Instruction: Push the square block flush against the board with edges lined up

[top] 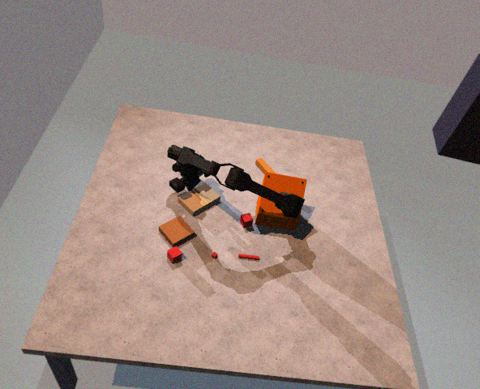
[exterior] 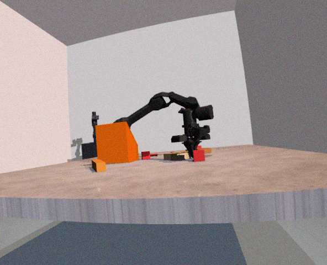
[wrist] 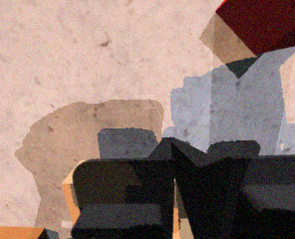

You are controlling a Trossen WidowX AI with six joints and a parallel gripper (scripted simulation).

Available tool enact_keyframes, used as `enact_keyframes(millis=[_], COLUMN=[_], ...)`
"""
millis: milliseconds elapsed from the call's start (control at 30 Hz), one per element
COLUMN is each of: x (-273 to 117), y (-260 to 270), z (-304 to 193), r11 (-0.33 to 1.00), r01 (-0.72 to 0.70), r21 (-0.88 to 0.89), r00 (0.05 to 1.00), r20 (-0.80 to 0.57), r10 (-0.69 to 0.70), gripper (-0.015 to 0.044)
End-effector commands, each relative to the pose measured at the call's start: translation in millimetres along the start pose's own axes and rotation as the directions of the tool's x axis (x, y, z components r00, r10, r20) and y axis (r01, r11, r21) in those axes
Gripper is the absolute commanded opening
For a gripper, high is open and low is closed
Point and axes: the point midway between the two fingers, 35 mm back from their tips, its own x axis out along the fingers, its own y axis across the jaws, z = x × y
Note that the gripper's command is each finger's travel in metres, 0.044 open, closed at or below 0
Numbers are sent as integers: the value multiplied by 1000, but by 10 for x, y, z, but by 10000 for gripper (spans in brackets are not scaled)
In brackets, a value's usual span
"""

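Note:
The tan rectangular board (top: pixel 199 202) (exterior: pixel 167 157) (wrist: pixel 70 198) lies flat on the table. The orange-brown square block (top: pixel 175 229) (exterior: pixel 207 150) (wrist: pixel 13 232) lies flat to its front left in the top view, with a gap between them. My gripper (top: pixel 191 188) (exterior: pixel 191 157) (wrist: pixel 168 142) is shut and empty, pointing down low over the table at the board's far side. Its fingers hide most of the board in the wrist view. Whether the fingertips touch the board I cannot tell.
A red cube (exterior: pixel 199 155) (wrist: pixel 262 25) stands near the gripper, hidden in the top view. Other red cubes (top: pixel 174 254) (top: pixel 246 220), a tiny red cube (top: pixel 214 254) and a red rod (top: pixel 248 256) lie about. A large orange box (top: pixel 284 188) (exterior: pixel 112 143) and an orange bar (top: pixel 263 165) (exterior: pixel 99 165) stand near the arm's base.

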Motion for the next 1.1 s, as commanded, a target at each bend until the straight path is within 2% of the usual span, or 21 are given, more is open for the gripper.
enact_keyframes(millis=[0, 1067], x=[-29, -31], y=[39, 62], z=[-31, -257], r11=[1000, 1000], r01=[-7, -6], r21=[-1, 0], r00=[1000, 1000], r20=[5, 4], r10=[7, 6], gripper=[0, 0])
